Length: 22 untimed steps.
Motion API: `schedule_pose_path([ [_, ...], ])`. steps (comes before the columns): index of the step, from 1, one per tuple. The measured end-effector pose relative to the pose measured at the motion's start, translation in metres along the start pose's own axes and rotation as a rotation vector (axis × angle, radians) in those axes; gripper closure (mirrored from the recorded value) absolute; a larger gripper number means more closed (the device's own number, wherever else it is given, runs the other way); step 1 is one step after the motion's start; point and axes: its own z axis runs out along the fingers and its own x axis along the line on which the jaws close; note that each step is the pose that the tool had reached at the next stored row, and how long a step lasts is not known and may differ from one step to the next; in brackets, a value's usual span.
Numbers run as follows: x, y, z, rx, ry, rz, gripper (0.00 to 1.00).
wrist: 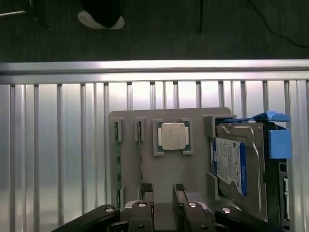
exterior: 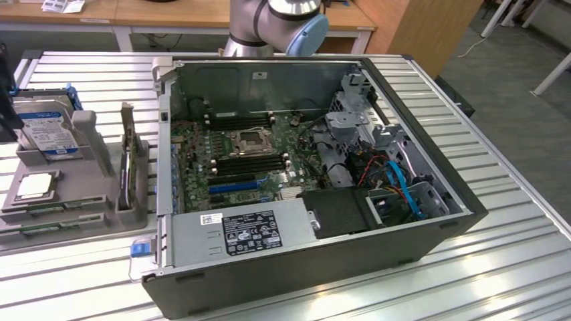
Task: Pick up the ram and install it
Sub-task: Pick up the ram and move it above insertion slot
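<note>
Two ram sticks stand on edge in slots of a grey holder (wrist: 193, 169). One ram stick (wrist: 117, 159) is a thin green strip near the holder's side, and a second (wrist: 140, 150) lies parallel beside it. In the exterior view the ram (exterior: 53, 203) lies at the holder's front corner, on the exterior view's left. My gripper (wrist: 163, 192) hangs above the holder, open, with nothing between its black fingertips (wrist: 147, 189). The nearer ram stick's end lies just beside one fingertip. The open computer case (exterior: 428, 227) shows the motherboard's long black slots (exterior: 251, 164).
A processor chip (wrist: 173, 136) sits in the holder's middle, and a silver blue-labelled hard drive (wrist: 236, 166) leans in a blue bracket beside it. An upright card (exterior: 126, 167) stands in the holder, on its side next to the case. The slatted metal table (exterior: 499, 267) ends near a person's shoe (wrist: 101, 19).
</note>
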Motion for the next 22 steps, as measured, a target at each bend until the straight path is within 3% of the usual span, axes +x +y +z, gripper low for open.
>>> schedule_pose_path([
  [5, 0.0, -0.0003, 0.0065, -0.0001, 0.0001, 0.0, 0.71],
  [7, 0.0, -0.0008, 0.0176, 0.0, 0.0, 0.0, 0.71],
  [22, 0.001, -0.0016, 0.0343, 0.0, 0.0, 0.0, 0.71],
])
